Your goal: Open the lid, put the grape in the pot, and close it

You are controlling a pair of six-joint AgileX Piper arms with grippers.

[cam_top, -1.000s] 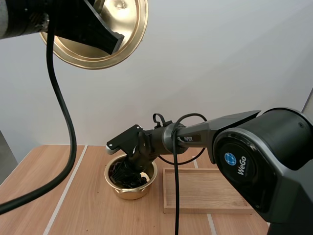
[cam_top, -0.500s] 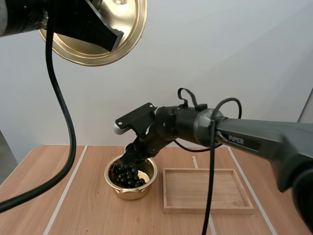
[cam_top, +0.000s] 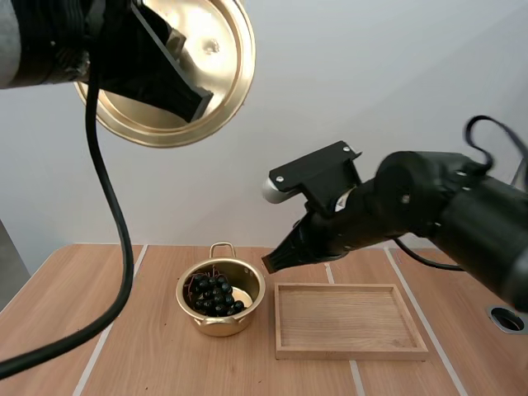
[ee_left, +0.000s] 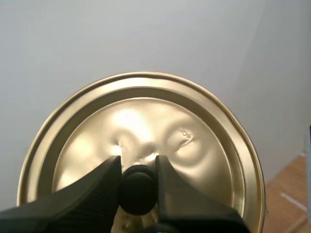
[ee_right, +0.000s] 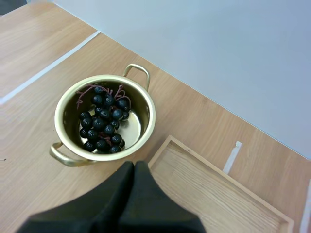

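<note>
A gold pot stands on the table with a bunch of dark grapes inside it. Its gold lid hangs high above the table's left side, top facing the high camera. My left gripper is shut on the lid's black knob. My right gripper is shut on nothing, its fingers together as one dark wedge. It hovers above the gap between the pot and the wooden tray.
The wooden tray lies to the right of the pot with nothing in it. White lines run across the wooden table. A round hole sits at the table's far right.
My right gripper has let go of the grapes in the pot, risen up and to the right, and shut. The lid in my left gripper has shifted slightly.
</note>
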